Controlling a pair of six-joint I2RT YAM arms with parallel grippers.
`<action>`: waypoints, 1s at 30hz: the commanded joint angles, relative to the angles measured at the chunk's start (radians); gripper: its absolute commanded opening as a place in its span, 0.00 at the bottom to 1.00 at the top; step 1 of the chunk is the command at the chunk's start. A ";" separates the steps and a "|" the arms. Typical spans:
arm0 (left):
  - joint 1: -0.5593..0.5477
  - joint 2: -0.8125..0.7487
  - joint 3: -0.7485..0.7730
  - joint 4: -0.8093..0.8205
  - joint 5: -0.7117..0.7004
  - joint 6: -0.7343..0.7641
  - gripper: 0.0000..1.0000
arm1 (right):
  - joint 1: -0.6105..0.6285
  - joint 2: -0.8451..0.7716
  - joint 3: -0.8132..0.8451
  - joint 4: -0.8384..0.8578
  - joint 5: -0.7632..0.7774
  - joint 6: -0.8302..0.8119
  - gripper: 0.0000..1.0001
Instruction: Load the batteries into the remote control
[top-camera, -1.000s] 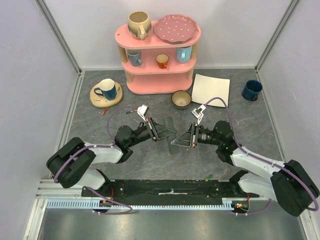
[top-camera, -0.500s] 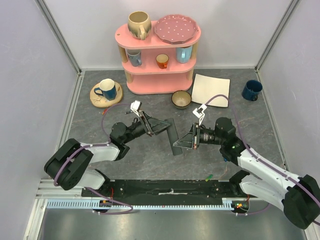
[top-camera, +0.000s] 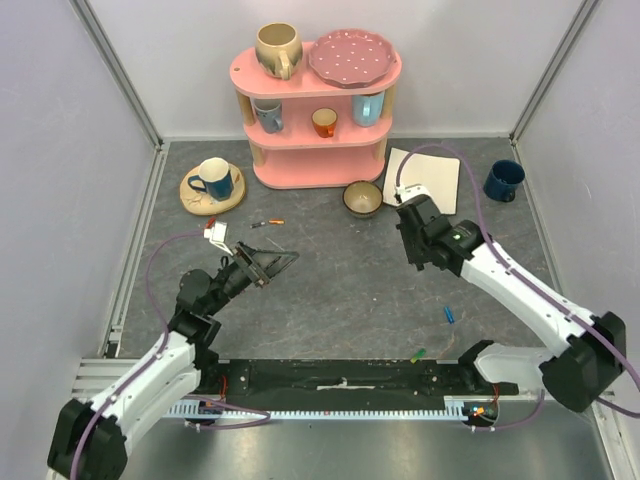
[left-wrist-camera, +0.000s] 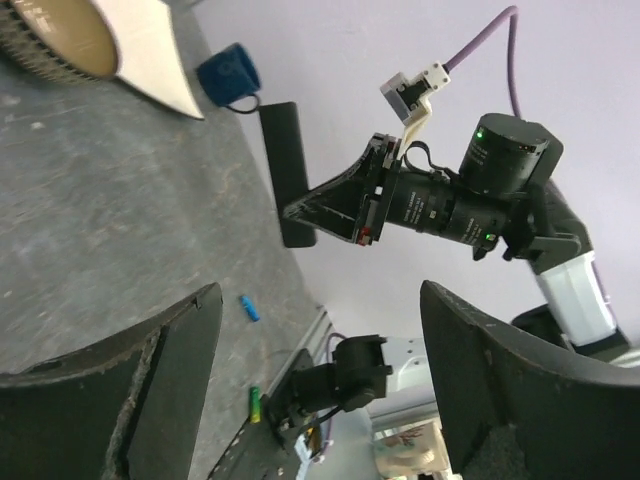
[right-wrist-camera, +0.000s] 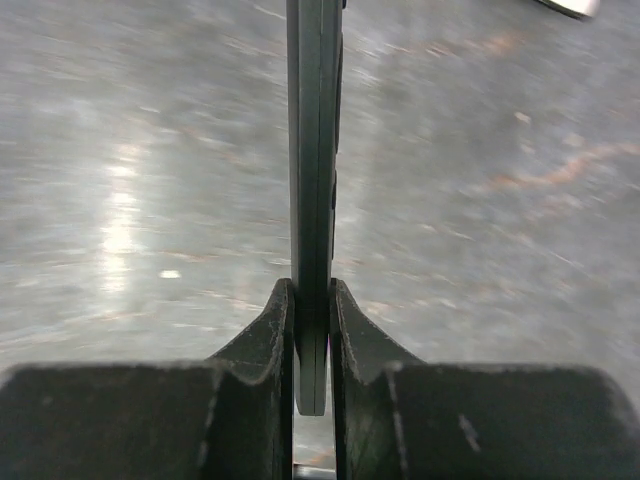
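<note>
Remote (left-wrist-camera: 283, 160): lifted off the table (top-camera: 330, 290), held near one end, with most of its length reaching out past the fingertips.
Right pincer (right-wrist-camera: 312, 300): clamped on the remote's two flat faces, so the slab sits edge-on between the fingers.
Left pincer (top-camera: 268, 262): jaws wide apart with nothing between them, well apart from the remote.
Blue battery (top-camera: 450, 313): lies on the table beside the right arm.
Green battery (top-camera: 418, 353): lies at the table's near edge.
Orange battery (top-camera: 272, 222): lies on the table between the left pincer and the shelf (top-camera: 320, 150).
</note>
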 joint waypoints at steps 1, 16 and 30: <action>0.006 -0.142 0.001 -0.296 -0.085 0.122 0.83 | 0.024 0.055 0.008 -0.121 0.406 -0.057 0.00; 0.005 -0.225 -0.007 -0.420 -0.070 0.142 0.76 | 0.063 0.506 0.081 -0.023 0.588 0.019 0.00; 0.005 -0.248 -0.008 -0.455 -0.069 0.148 0.83 | 0.052 0.708 0.130 0.046 0.497 -0.017 0.00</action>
